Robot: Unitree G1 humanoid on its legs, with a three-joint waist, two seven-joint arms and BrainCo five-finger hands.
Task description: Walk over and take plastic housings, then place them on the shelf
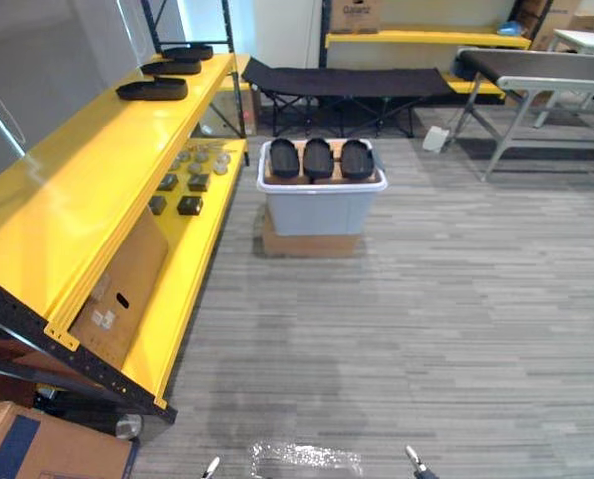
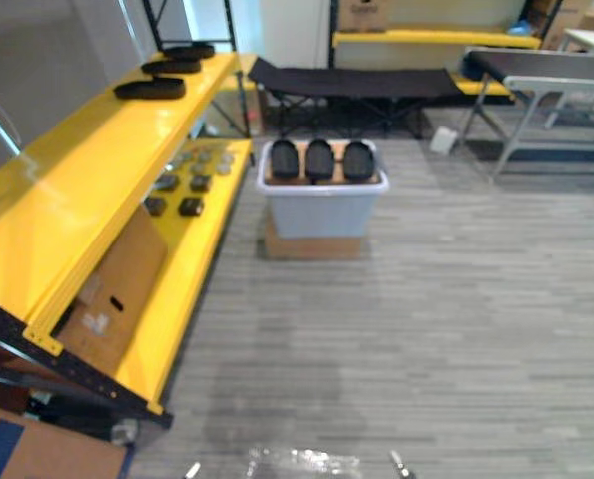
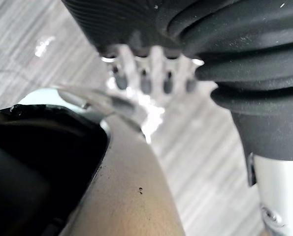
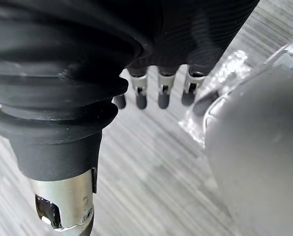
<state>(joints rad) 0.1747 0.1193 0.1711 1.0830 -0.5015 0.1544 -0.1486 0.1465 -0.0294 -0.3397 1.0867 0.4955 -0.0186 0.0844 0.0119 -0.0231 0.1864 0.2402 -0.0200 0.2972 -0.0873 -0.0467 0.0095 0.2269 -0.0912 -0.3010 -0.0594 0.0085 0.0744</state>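
Left hand (image 3: 151,73), right hand (image 4: 158,88) slack-fingered, empty: apparently approach step; next, walk to black oval plastic housings (image 1: 318,158), upper centre.

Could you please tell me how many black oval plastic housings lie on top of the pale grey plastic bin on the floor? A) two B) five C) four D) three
D, since three black oval plastic housings lie side by side across the top of the pale grey plastic bin.
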